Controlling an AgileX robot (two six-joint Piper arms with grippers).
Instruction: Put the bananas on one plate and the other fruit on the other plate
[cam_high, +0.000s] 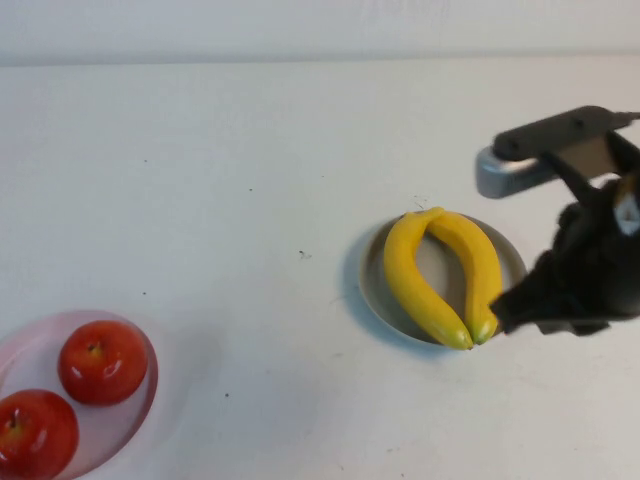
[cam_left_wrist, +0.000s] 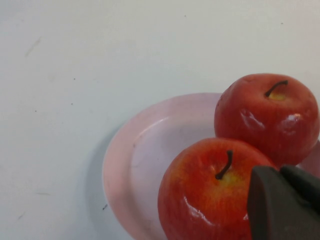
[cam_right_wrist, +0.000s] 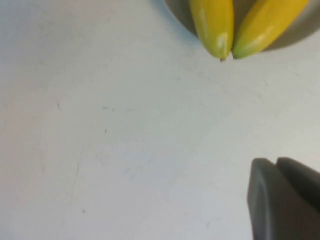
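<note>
Sorting looks finished, judging by how things lie. Nearest, at seven o'clock on the white surface (cam_high: 230, 150), two red apples (cam_high: 102, 361) sit slightly apart on the pale pink plate (cam_high: 140, 405). Farther in, around four o'clock, two bananas (cam_high: 440, 275) lie on the grey-blue plate (cam_high: 373, 290), tips meeting at both ends.

The right claw (cam_high: 520, 305) is just beside the banana tips at the plate's edge; it is closed. The likely next move is only withdrawing that arm without nudging the bananas.

The left claw (cam_left_wrist: 282, 202) is absent from the high view — only its wrist view shows it, over the nearer apple, gripping nothing visible, closed. The right wrist view shows bare surface between claw and banana tips.
</note>
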